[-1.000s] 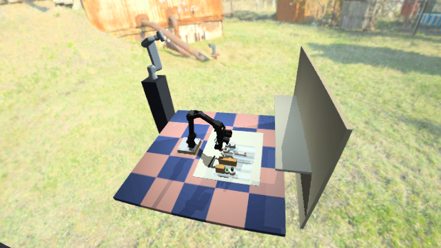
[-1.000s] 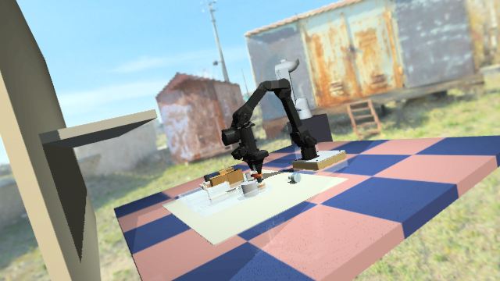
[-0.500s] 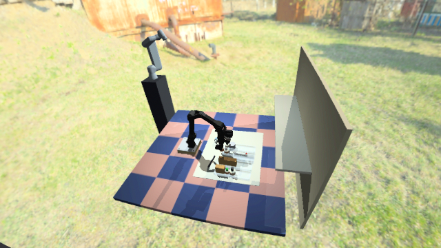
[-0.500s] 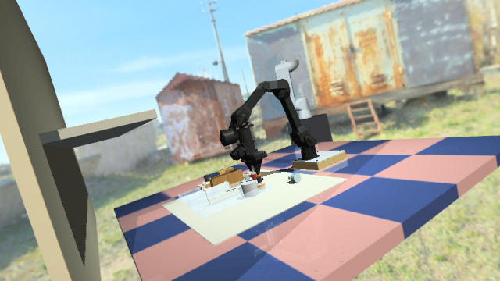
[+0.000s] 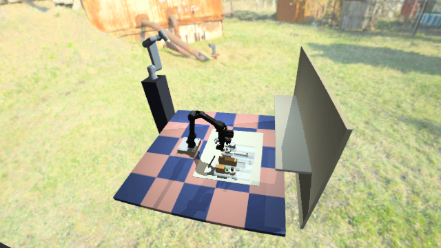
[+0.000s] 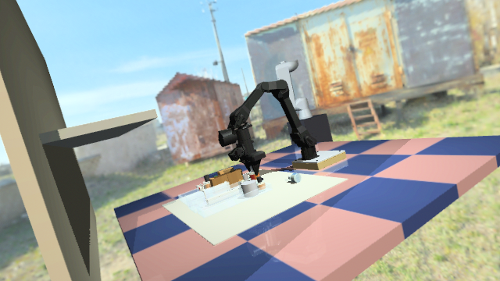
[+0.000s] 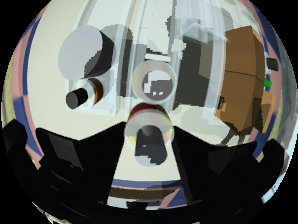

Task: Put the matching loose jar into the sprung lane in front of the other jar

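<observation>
My gripper (image 5: 220, 148) (image 6: 255, 172) (image 7: 148, 128) is shut on a clear-rimmed jar (image 7: 150, 145) with a dark grey top and a dark red band. It holds the jar at the front end of the sprung lane. The jar in the lane (image 7: 155, 82), round and clear-rimmed with a grey top, is just ahead of the held jar. In the wrist view the two overlap or nearly touch. A pale bar, seemingly the pusher plate (image 7: 157, 57), is behind the lane jar. The low front stop and the bottom of the held jar are hidden.
A grey cylinder (image 6: 249, 188) (image 7: 80, 50) and a small black-topped jar (image 7: 77, 97) are left of the lane in the wrist view. Brown blocks (image 5: 227, 160) (image 7: 242, 80) and a green-topped jar (image 7: 268, 84) are to the right. A pale blue jar (image 6: 295, 178) lies nearer the arm's base.
</observation>
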You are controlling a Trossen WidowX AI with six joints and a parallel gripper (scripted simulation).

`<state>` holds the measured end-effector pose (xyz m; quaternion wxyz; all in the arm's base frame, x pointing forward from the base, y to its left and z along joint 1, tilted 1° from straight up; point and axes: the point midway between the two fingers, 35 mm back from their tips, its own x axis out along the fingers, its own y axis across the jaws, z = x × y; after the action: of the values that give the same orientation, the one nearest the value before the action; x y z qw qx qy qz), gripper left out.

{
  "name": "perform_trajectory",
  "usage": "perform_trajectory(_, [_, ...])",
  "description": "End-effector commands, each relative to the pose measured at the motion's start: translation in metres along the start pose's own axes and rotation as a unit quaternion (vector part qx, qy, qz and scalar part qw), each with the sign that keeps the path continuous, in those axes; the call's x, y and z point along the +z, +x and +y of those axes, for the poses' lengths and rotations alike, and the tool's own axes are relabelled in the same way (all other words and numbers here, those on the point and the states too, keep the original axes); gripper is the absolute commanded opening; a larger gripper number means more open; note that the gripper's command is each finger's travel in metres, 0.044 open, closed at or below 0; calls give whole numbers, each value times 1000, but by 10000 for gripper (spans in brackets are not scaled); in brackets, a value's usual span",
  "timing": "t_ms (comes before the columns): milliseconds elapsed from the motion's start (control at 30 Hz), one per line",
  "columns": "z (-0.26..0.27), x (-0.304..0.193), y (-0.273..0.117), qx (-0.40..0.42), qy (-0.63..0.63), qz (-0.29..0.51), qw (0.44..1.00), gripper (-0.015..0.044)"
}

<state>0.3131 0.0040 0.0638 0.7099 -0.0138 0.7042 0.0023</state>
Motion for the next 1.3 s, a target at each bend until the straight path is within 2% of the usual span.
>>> perform_trajectory(0, [0, 9, -3, -1, 3, -12, 1000, 0])
perform_trajectory(1267, [-1, 27, -6, -1, 3, -13, 1000, 0])
